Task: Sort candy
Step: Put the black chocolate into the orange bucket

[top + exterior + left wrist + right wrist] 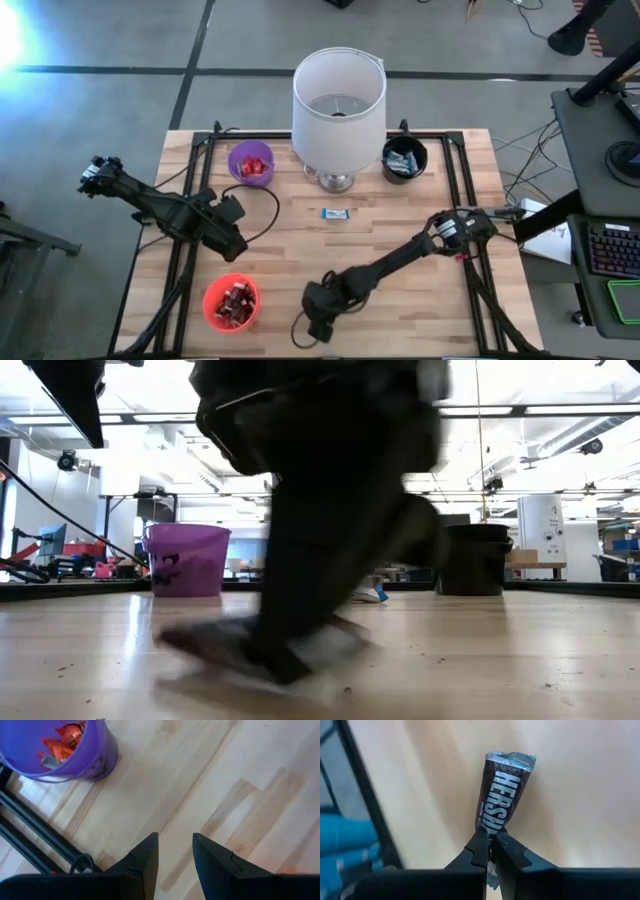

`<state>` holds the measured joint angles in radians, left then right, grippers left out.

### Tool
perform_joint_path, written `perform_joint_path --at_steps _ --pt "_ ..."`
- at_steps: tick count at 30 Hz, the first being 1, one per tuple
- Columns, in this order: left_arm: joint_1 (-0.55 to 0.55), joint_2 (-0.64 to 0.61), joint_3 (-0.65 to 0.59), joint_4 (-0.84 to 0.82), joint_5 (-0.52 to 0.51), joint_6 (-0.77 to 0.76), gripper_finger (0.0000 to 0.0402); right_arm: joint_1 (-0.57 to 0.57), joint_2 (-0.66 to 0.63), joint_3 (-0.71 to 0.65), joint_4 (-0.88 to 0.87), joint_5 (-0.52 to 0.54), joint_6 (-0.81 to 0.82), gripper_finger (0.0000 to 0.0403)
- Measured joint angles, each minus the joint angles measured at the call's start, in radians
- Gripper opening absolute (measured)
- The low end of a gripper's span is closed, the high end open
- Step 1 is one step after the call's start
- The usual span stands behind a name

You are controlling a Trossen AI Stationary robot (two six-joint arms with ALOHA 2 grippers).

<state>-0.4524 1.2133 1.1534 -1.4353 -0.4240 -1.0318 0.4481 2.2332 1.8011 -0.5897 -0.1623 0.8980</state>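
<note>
Right end effector (pixel 491 836), at the tip of the dark arm stretched low across the near edge of the light wooden plank table (pixel 400 200), is pinched shut on one crimped end of a dark brown wrapped mini candy bar (pixel 502 797) with white block lettering, so the bar juts out ahead of the fingers with its silvery far seam free; gripping it by the end probably leaves the body clear to drop cleanly into a cup. Left end effector (pixel 175 857) hangs over bare table at the left side, its two dark fingers parted with a gap and holding nothing, seemingly waiting near the cups it serves. Behind the middle of the table stands a white drum-shaded lamp on a metal base (pixel 338 100), with sorting cups spread around it, likely so each colour has its own target: a purple plastic cup (pixel 251 162) holding shiny red-wrapped candy to the lamp's left, a black cup (pixel 404 158) with light blue-and-white pieces to its right, and a red-orange cup (pixel 231 301) of dark-wrapped bars near the front left. By that pattern the held brown bar probably belongs in the red-orange cup. One small light blue-and-white wrapped candy (pixel 335 213) lies alone, flat on the table in front of the lamp, still unsorted.
</note>
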Motion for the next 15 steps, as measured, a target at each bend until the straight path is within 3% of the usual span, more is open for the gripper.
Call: perform_joint_path --at_steps 9,15 --pt "0.003 0.000 0.110 0.016 0.034 0.008 0.0129 -0.062 -0.068 0.002 0.004 0.059 -0.046 0.0008" --pt "0.002 0.000 0.123 0.202 0.159 0.109 0.0128 -0.093 -0.138 0.003 0.012 0.108 -0.098 0.0008"
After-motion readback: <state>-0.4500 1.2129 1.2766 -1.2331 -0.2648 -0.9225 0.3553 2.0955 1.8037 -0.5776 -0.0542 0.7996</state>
